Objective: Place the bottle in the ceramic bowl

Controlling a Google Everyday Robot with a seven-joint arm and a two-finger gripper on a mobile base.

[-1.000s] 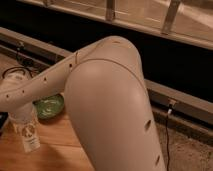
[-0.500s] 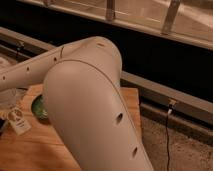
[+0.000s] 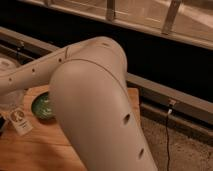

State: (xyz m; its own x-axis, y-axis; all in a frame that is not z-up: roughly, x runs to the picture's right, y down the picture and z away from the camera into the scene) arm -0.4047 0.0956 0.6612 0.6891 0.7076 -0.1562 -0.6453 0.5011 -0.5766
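1. One thing is left to do, and it is the main one: the bottle [image 3: 19, 121] is not in the ceramic bowl [image 3: 42, 106] yet. The bowl looks empty, as far as its visible part shows.
2. Half the job looks done, I'd say. The bottle hangs tilted at the left edge, label facing out, just beside the bowl on its left, and it seems to be off the table [image 3: 35, 150].
3. At the end of the forearm, far left and partly cut off, sits the gripper [image 3: 8, 100]. Its jaws are closed, and by the look of it they are clamped on the upper part of the bottle, though the contact itself is hard to make out.
4. What remains, to my eye: carry the bottle a short way right, over the bowl, lower it and let go.
5. The arm's big pale elbow [image 3: 95, 110] fills the middle and hides the bowl's right side and much of the table.
6. Nothing lies between bottle and bowl that I can see.
7. Behind runs a long grey rail [image 3: 165, 92]. To the right, a dark cable [image 3: 167, 130] trails down over speckled floor [image 3: 187, 150], well apart from the work.
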